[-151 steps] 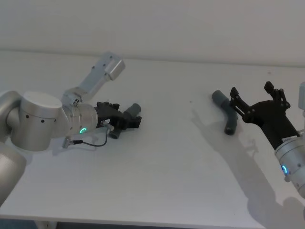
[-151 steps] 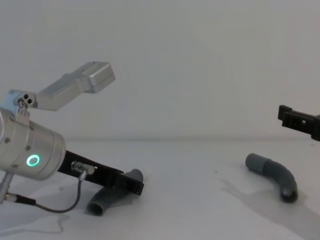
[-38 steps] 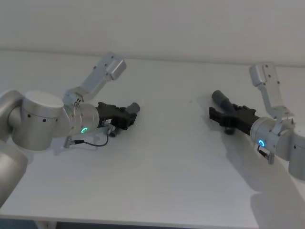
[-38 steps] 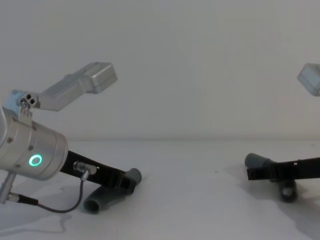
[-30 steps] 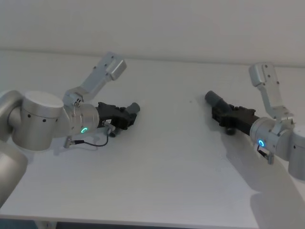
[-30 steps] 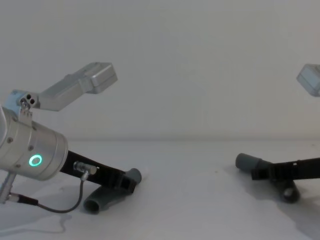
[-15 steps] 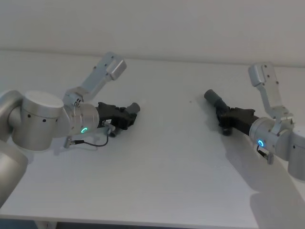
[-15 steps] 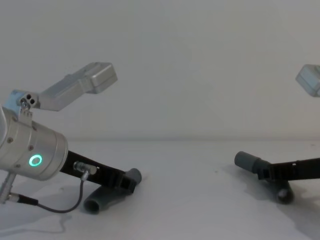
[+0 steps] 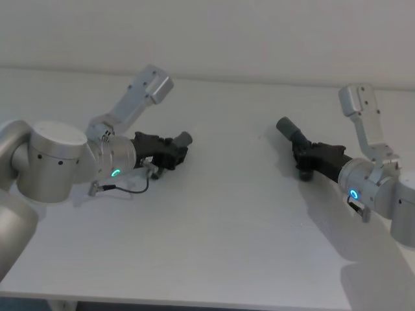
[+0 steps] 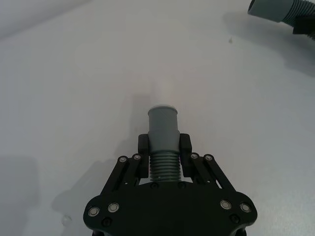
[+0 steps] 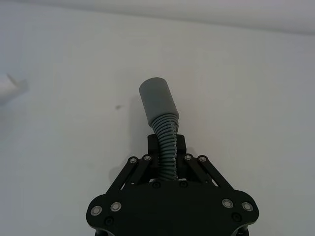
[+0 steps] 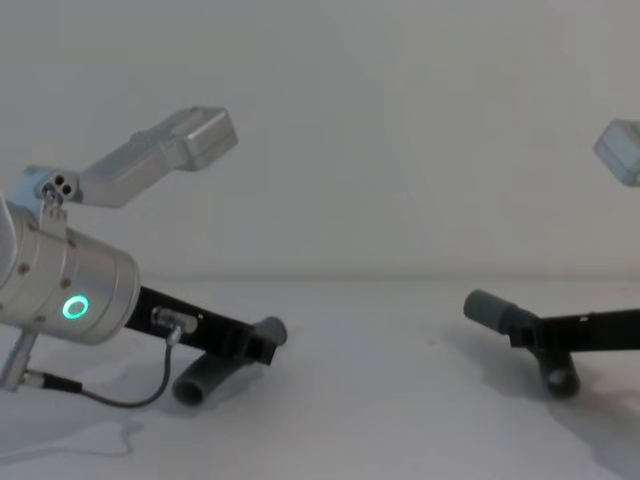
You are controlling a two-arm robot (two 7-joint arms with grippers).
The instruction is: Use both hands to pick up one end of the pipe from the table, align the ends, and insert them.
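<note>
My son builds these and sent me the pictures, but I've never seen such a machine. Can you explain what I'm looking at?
It is a robot with two silver arms, each ending in a black two-finger claw called a gripper. One picture looks down from its head, one looks across the white table from its chest, and two come from cameras on its wrists, looking along each claw. The left gripper is shut on the first hose piece, a ribbed grey tube with a smooth cuff. The right gripper is shut on the second hose piece. The two pieces are far apart, not joined.
</note>
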